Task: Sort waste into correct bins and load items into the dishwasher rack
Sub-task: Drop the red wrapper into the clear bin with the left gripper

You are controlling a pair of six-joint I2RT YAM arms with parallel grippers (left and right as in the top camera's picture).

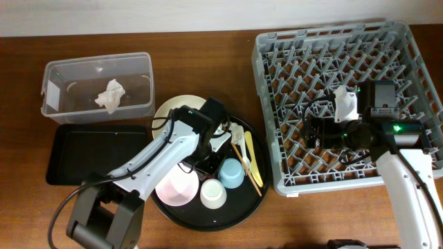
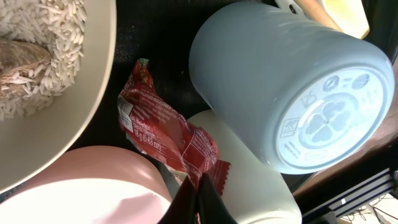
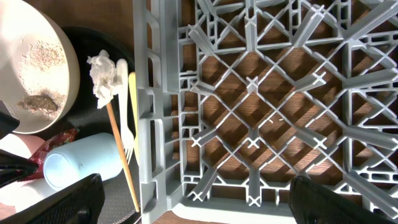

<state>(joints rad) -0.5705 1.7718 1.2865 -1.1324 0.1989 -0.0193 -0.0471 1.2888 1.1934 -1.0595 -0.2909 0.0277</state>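
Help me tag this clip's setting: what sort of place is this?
Probably a lab tabletop staged as a dish-clearing station: a grey dishwasher rack, a clear waste tub holding tissue, and a cream bowl with leftover rice.

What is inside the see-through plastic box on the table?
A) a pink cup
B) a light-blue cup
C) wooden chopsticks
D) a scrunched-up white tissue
D: the overhead view shows a crumpled white tissue piece lying on the floor of the clear rectangular plastic tub, and nothing else in it.
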